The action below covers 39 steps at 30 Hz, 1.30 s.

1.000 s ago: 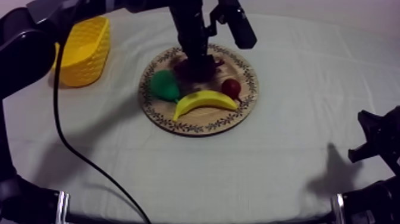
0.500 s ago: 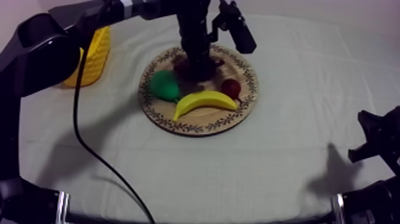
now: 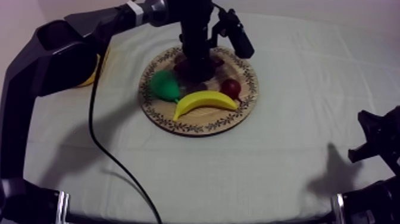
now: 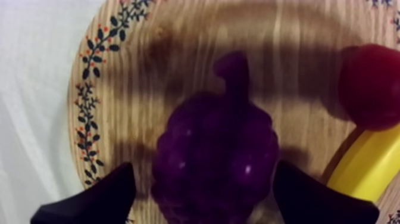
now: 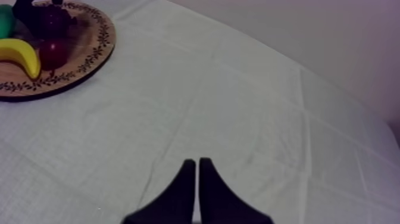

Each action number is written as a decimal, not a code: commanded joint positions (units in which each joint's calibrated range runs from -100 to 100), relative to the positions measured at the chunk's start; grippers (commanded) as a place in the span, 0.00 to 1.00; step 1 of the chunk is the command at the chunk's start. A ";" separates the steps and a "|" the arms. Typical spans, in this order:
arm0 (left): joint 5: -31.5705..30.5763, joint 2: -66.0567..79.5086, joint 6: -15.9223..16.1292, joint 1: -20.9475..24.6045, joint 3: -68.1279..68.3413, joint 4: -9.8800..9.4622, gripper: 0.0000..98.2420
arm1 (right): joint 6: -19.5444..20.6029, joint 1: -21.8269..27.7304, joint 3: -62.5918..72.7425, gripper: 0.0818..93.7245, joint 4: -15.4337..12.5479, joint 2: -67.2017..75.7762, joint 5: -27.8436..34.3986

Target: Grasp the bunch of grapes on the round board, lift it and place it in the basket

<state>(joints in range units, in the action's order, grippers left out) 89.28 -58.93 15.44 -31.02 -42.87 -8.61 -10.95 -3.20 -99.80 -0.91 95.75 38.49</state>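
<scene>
Up in the top view, our left arm reaches in from the upper left and our left gripper (image 3: pixel 197 64) sits right down on the bunch of grapes (image 3: pixel 181 71), at the back of the wooden board (image 3: pixel 196 128). Also on the board: a green pear (image 3: pixel 163 85) at the left, a banana (image 3: pixel 205 101) along the front and a small red fruit (image 3: pixel 231 88) just behind the banana's right end. The yellow basket (image 3: pixel 94 70) peeks out from behind the arm, off to the board's left. Our right gripper (image 3: pixel 374 138) sits low at the right edge, well away from the board.

Over on the left wrist view, the grapes (image 4: pixel 214 161) lie flat on the board (image 4: pixel 286 36) with the stem pointing away from us. Our left gripper (image 4: pixel 204 179) is spread wide, one black finger (image 4: pixel 95 199) on each side of the bunch, so it's released and gripping nothing. The red fruit (image 4: pixel 372 86) and the banana (image 4: pixel 363 170) are close by on one side, and the grey-white cloth (image 4: pixel 30 89) shows past the patterned rim.

Right wrist view: our right gripper (image 5: pixel 197 162) is clenched on nothing, fingers together in a narrow wedge over bare cloth (image 5: pixel 238 107). Farther off is the board (image 5: pixel 89 65) carrying the banana (image 5: pixel 18 53), the red fruit (image 5: pixel 52 52), the grapes (image 5: pixel 50 18) and a bit of the pear (image 5: pixel 5 18).
</scene>
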 commanded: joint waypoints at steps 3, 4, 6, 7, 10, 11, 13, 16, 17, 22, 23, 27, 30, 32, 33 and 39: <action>0.27 -0.57 -0.22 -0.10 -0.63 -0.11 0.74 | -0.02 -0.02 0.02 0.00 0.00 0.01 -0.03; 0.30 -0.65 -0.22 -0.11 -0.71 -0.11 0.72 | -0.02 -0.02 0.02 0.00 0.00 0.01 -0.03; 0.33 -0.74 -0.18 -0.13 -0.80 -0.05 0.67 | -0.02 -0.02 0.02 0.00 0.00 0.01 -0.03; 0.29 -0.77 -0.17 -0.13 -0.75 -0.03 0.66 | -0.02 -0.02 0.02 0.00 0.00 0.01 -0.03; -0.14 -0.46 -0.19 -0.14 -0.15 0.04 0.61 | -0.02 -0.02 0.02 0.00 0.00 0.01 -0.03; -0.40 -0.16 -0.21 -0.14 0.30 0.05 0.60 | -0.02 -0.02 0.02 0.00 0.00 0.01 -0.03; -1.00 0.77 -0.30 -0.14 1.45 0.09 0.59 | -0.02 -0.02 0.02 0.00 0.00 0.01 -0.03; -2.46 3.38 -0.55 -0.31 4.32 0.12 0.58 | -0.02 -0.02 0.02 0.00 0.00 0.01 -0.03; -3.05 4.55 -0.67 -0.39 5.54 0.12 0.58 | -0.02 -0.02 0.02 0.00 0.00 0.01 -0.03; -4.83 11.34 -1.03 -0.86 10.50 -0.08 0.57 | -0.02 -0.02 0.02 0.00 0.00 0.01 -0.03; -4.68 12.73 -1.08 -0.97 10.97 -0.12 0.57 | -0.02 -0.02 0.02 0.00 0.00 0.01 -0.03; -3.09 18.06 -1.46 -1.51 12.91 -0.19 0.57 | -0.02 -0.02 0.02 0.00 0.00 0.01 -0.03; -2.06 21.66 -1.90 -1.94 14.99 -0.22 0.58 | -0.02 -0.02 0.02 0.00 0.00 0.01 -0.03; -1.45 23.84 -2.25 -2.30 16.38 -0.29 0.58 | -0.02 -0.02 0.02 0.00 0.00 0.01 -0.03; -1.07 24.89 -2.45 -2.50 16.99 -0.34 0.58 | -0.02 -0.02 0.02 0.00 0.00 0.01 -0.03; 1.24 29.83 -3.51 -3.10 19.45 -0.21 0.59 | -0.02 -0.02 0.02 0.00 0.00 0.01 -0.03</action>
<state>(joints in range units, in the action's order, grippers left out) 90.41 -29.91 12.01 -34.11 -23.59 -8.87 -10.95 -3.20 -99.80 -0.91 95.75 38.49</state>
